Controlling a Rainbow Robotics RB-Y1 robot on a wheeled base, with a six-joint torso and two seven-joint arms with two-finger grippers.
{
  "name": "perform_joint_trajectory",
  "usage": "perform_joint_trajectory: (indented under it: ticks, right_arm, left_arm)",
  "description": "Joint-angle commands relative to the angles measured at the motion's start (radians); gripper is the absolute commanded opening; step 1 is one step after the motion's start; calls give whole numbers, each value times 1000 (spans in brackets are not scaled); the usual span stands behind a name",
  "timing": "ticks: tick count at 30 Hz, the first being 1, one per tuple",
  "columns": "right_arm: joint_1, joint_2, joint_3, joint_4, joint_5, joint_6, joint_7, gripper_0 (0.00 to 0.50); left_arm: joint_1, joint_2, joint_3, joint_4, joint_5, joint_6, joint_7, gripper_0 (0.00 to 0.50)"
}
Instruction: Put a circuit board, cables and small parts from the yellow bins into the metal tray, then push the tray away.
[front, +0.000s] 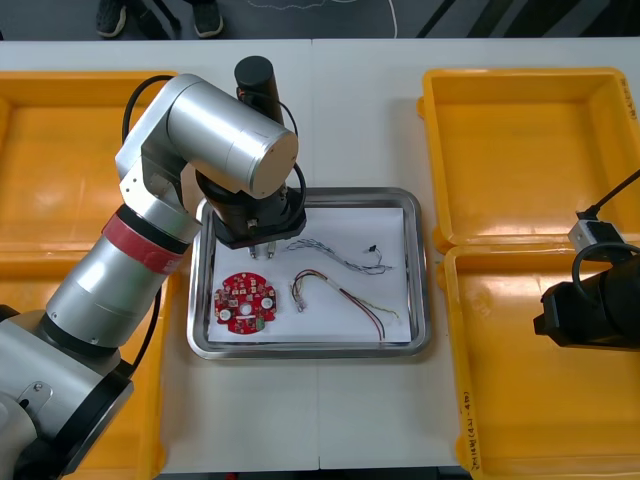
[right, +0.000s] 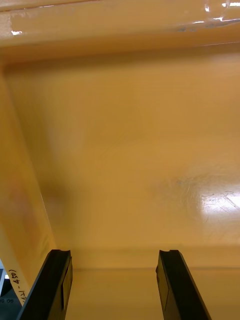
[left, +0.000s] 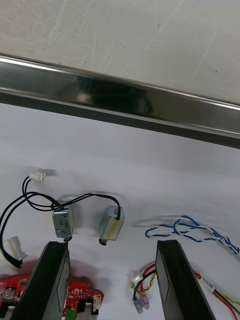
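- Right tool (right: 114, 251): parked low over the near right yellow bin (front: 520, 400). Its fingers are spread apart with nothing between them, and bare bin floor lies below.
- Near left yellow bin (front: 150, 400): largely covered by the left arm.
- Tray (front: 420, 300): sits on the tabletop (front: 370, 420) between the bins and has a white inside.
- Circuit board (front: 245, 302): round and red, lying flat in the tray's near left part.
- Red and yellow cable (front: 345, 297): lies loose on the white beside the board, on the board's right and apart from it.
- Left tool (left: 111, 244): hangs over the tray's left part, just beyond the board. It is released, its fingers wide and grasping nothing.
- Small metal parts (left: 111, 224): two lie side by side on the white just ahead of the left tool's fingertips, touching neither finger. Thin black cables (left: 30, 200) run from them.
- Blue and white cable (front: 340, 255): twisted, stretched across the tray's middle, beyond the red and yellow cable.
- Tray's far rim (left: 120, 100): shiny, with bare tabletop past it.
- Far yellow bins: one on the left (front: 60, 160) and one on the right (front: 520, 150).
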Motion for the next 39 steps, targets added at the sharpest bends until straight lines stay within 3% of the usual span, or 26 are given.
perform_joint_trajectory:
  ticks: [1,9,18,30,39]
  right_arm:
    - [14,10,-28,-33,0,-1,-34,493]
    - [14,10,-28,-33,0,-3,-34,493]
    - [14,8,-28,-31,0,-6,-32,493]
    - [14,10,-28,-33,-4,-9,-32,495]
    - [14,8,-28,-31,-6,-12,-29,493]
  left_arm:
    - [12,-16,-7,-57,-8,34,25,500]
    - [10,22,26,-199,-13,126,20,500]
    - [7,90,107,-367,-2,126,23,500]
    - [-16,271,220,-374,143,126,9,500]
    - [-16,369,357,-307,193,126,-83,500]
